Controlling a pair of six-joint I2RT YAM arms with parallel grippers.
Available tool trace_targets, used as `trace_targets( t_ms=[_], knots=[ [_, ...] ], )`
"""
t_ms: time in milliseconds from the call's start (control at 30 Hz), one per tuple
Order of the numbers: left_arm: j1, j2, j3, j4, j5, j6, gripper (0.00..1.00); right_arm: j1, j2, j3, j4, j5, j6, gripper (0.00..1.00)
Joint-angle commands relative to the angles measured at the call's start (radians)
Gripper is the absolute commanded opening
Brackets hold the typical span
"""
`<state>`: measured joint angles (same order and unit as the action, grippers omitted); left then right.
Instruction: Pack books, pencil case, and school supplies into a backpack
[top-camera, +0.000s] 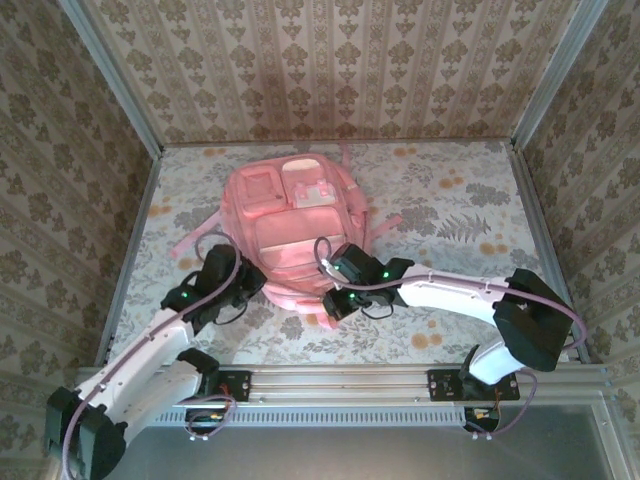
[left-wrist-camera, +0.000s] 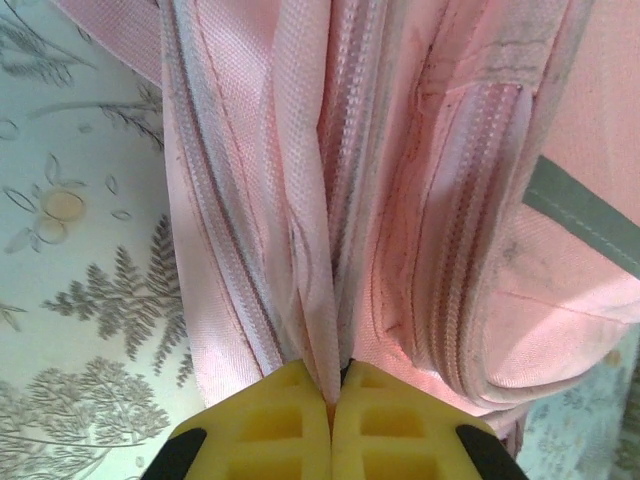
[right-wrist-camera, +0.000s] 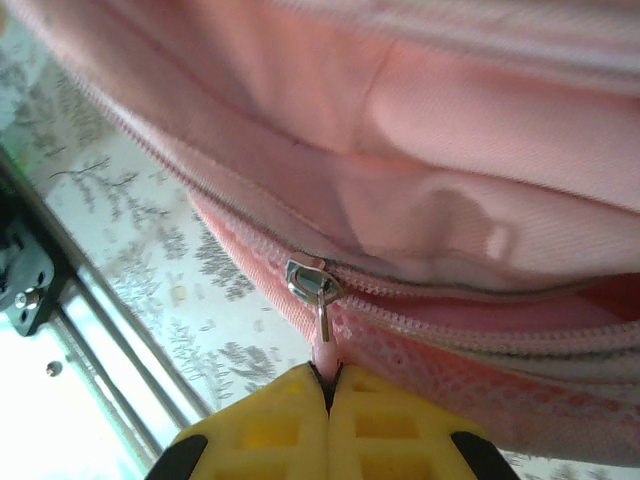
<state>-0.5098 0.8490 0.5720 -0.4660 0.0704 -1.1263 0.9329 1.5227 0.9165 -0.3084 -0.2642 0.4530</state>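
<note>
Pink backpack (top-camera: 295, 235), near edge: left fingers (left-wrist-camera: 268, 425) pinch its fabric, right fingers (right-wrist-camera: 268, 425) clamp its zipper pull (right-wrist-camera: 318, 297).

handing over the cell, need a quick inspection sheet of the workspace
surface: floral-print tablecloth, flat
job's things: light pink fabric backpack lying mid-table, straps splayed
clutter: nothing seen
grippers: left gripper shut on a fold of the backpack's fabric; right gripper shut on the pink tab under the metal zip slider
cables: lilac cable looped along each arm
surroundings: damask-patterned walls, aluminium rail at near edge
</note>
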Motion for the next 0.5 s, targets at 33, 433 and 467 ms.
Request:
trace_targets(
  t_ms=[33, 433, 467],
  knots=[
    [0.127, 0.066, 0.118, -0.116, 0.032, 0.182, 0.10, 0.063, 0.102, 0.085, 0.067, -0.033, 0.095, 0.00],
    [0.259, -0.055, 0.081, -0.257, 0.106, 0.144, 0.55, 0.116, 0.342, 0.280, 0.274, 0.072, 0.294, 0.00],
    [0.258, -0.082, 0.041, -0.233, 0.138, 0.105, 0.56, 0.116, 0.343, 0.277, 0.279, 0.077, 0.296, 0.00]
  ],
)
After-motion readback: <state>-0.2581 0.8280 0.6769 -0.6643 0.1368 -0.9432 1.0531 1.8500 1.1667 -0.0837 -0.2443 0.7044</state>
